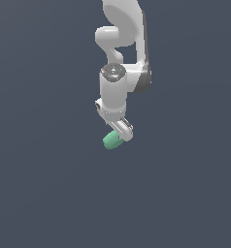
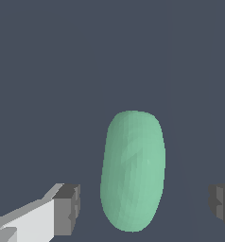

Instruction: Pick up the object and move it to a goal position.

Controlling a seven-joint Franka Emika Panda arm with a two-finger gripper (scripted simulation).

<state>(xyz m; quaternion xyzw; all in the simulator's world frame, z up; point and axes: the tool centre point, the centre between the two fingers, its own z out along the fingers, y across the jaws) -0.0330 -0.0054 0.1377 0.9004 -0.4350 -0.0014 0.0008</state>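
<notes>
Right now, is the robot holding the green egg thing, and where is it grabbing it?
Nothing is held. The end effector is open, its fingers apart from either side of the green egg.

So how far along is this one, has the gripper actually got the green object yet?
Done: the gripper is positioned over the mint-green object, which lies between its fingers. In hand: the grasp itself. The wrist view shows the gripper open, with a gap on each side of the object, so nothing is held yet. Left: closing, lifting, and carrying it to the goal, which no marker shows in either view.
</notes>
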